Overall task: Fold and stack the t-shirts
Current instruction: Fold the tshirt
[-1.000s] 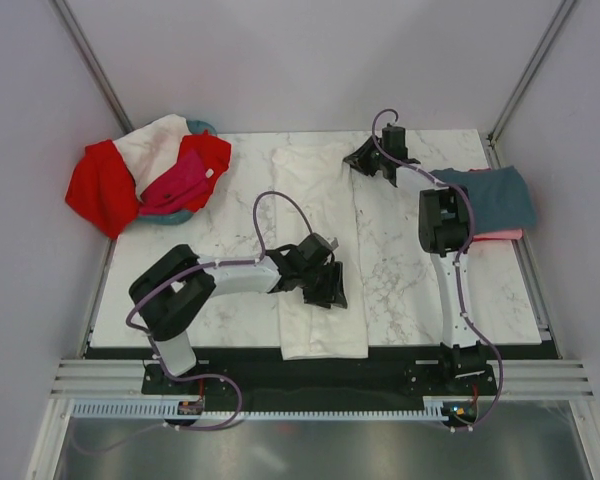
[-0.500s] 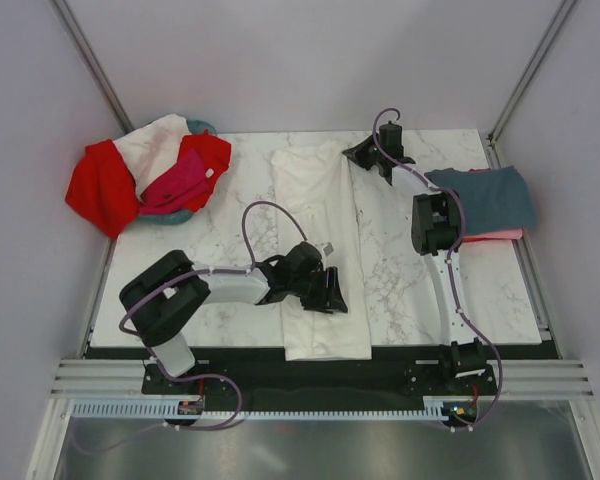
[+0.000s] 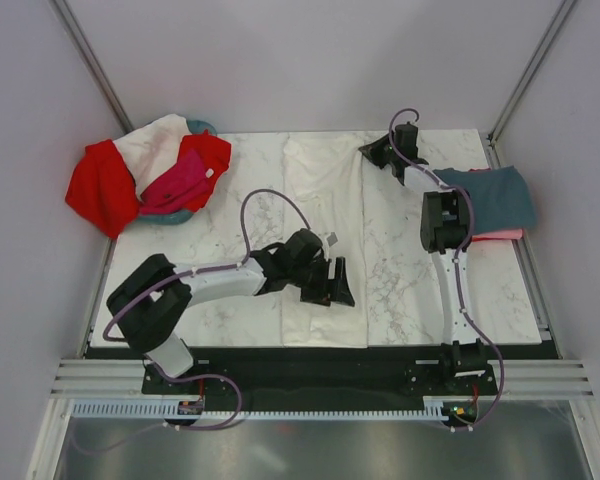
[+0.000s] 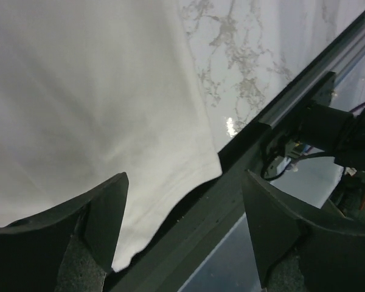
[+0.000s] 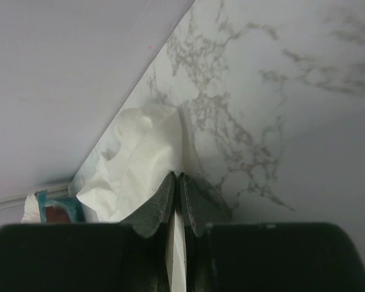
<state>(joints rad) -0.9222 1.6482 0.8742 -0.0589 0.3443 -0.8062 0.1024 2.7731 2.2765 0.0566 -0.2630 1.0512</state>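
Observation:
A white t-shirt (image 3: 322,240), folded into a long strip, lies down the middle of the table from the back edge to the front edge. My left gripper (image 3: 337,283) is open above its near part; the left wrist view shows the shirt's hem (image 4: 97,121) by the front rail. My right gripper (image 3: 376,153) is shut on the shirt's far right corner (image 5: 140,158). A slate grey-blue shirt (image 3: 495,195) lies folded on a coral pink one (image 3: 500,235) at the right edge. Red (image 3: 100,185), white (image 3: 160,140) and magenta (image 3: 177,180) shirts are heaped at the back left.
A round teal basket (image 3: 170,215) sits under the heap at the back left. A black rail (image 4: 243,164) runs along the table's front edge. Grey walls close in the back and both sides.
The right gripper has pulled the white shirt's far end toward the back right, stretching the strip straighter. The left gripper has risen and opened wider above the shirt's near part.

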